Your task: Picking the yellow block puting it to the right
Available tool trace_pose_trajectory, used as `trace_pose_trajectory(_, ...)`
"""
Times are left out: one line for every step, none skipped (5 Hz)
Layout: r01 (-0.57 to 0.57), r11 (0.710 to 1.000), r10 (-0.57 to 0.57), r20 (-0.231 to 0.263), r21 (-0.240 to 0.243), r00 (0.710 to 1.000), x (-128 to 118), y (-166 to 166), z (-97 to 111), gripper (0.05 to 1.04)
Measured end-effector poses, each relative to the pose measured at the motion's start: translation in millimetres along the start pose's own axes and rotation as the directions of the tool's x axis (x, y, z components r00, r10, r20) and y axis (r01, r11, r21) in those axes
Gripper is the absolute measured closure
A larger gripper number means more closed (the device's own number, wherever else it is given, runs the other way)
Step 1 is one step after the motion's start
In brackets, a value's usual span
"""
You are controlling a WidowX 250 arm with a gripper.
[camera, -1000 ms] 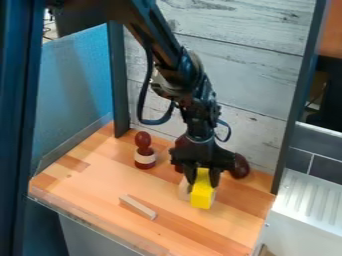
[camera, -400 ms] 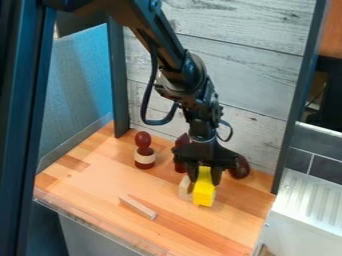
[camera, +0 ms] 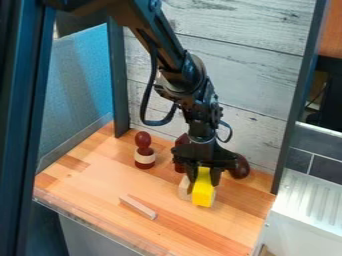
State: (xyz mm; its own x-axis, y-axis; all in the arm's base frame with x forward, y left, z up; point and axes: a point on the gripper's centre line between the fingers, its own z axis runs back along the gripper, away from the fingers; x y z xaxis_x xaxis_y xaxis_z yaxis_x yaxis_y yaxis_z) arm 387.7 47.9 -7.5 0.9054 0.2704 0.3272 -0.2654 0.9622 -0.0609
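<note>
My pincer is closed to the width of the yellow block, gripping its sides, just beside the pale block, low over the surface. I should lift straight before going right, clearing that neighbour, then lower gently.

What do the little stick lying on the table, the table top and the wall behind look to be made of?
The stick looks like plain, pale wood with a matt finish. The table top seems to be wood too, smooth and perhaps varnished, with strips of differing browns. The wall shows whitish boards with grain and knots: weathered wood, or a printed imitation.
</note>
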Motion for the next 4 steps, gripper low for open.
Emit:
trace_pose_trajectory(0.013, 1.0, -0.013, -0.011, 0.002, 1.0, -6, 1, -2, 0.195)
trace_pose_trajectory(0.066, 0.997, -0.067, -0.035, -0.036, 0.997, -14, -4, -2, 0.072)
trace_pose_trajectory(0.112, 0.987, -0.11, 0.021, -0.119, 0.994, 3, -2, 40, 0.076)
trace_pose_trajectory(0.155, 0.974, -0.146, 0.069, -0.164, 0.987, 15, 19, 86, 0.081)
